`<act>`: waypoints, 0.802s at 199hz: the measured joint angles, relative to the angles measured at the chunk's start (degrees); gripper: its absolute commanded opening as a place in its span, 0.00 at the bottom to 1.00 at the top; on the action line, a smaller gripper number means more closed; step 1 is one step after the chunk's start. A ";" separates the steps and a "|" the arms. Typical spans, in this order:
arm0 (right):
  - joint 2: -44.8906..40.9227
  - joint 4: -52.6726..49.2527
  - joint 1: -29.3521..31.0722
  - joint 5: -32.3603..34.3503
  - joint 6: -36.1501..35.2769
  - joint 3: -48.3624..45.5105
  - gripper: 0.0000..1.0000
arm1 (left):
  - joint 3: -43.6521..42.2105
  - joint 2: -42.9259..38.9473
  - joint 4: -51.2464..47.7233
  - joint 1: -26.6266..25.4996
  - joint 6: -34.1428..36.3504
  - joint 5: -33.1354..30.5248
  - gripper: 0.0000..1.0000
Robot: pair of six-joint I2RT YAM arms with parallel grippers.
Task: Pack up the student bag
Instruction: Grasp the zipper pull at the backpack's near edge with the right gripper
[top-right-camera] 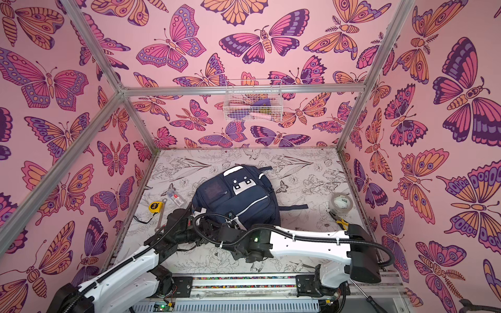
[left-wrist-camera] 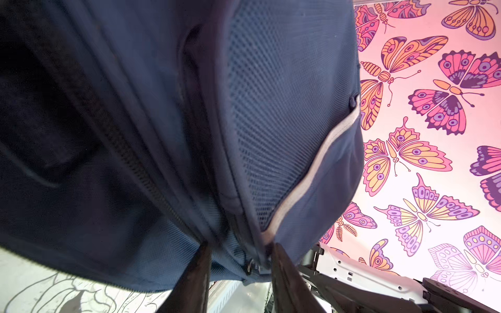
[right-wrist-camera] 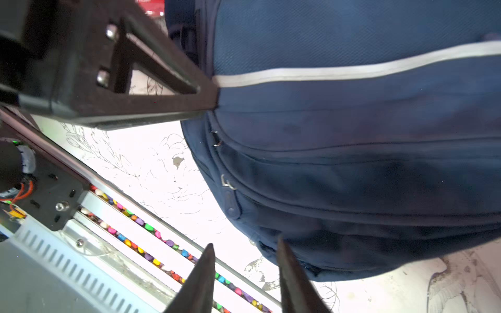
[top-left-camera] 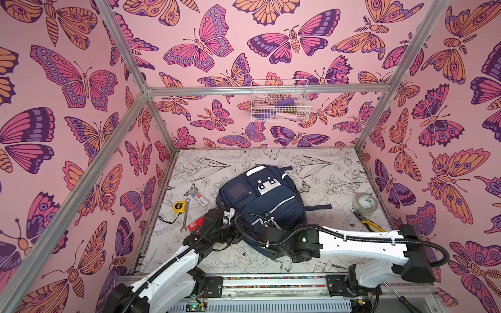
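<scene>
Squarely in the middle of the white, flower-printed table (top-left-camera: 325, 173) lay the large navy-blue fabric student bag (top-left-camera: 260, 200) with white stripes, front face up, its zips looking shut in the right wrist view. It read as soft and slumping, probably light if empty, and not slippery. Cloth of that sort would likely buckle under a push rather than slide, so the sound places to take hold seemed to be the seam ridges and the small blue zip pull (right-wrist-camera: 230, 202) at its near end.

The left gripper (left-wrist-camera: 240, 246) sat at the bag's near left corner. Its fingers were partly open around the seam edge, not yet closed on it. The right gripper (right-wrist-camera: 244, 244) hung just beside the bag's near edge, fingers apart with only table showing between them, holding nothing.

To the left lay a yellow tape measure (top-left-camera: 179, 206), a steel spanner (top-left-camera: 185, 218) and a red packet (top-left-camera: 195, 224), the last close to the left arm. On the right, well apart from the bag, a clear roll of tape (top-left-camera: 366, 203) and yellow-handled pliers (top-left-camera: 371, 224) lay near the table's side edge. Bare table stood open behind the bag toward the back wall, while both arms crowded the near side.
</scene>
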 measured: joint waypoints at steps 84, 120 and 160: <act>7.10 0.92 -0.68 -4.92 1.31 1.38 0.47 | -2.49 -2.21 1.73 -0.17 -0.98 0.17 0.41; 8.79 1.25 -2.60 -5.97 1.31 1.46 0.43 | -2.19 -0.24 2.12 -0.31 -0.59 0.42 0.39; 11.50 0.17 -2.84 -5.66 1.46 3.67 0.37 | -1.68 0.37 2.16 -0.31 -0.44 0.68 0.39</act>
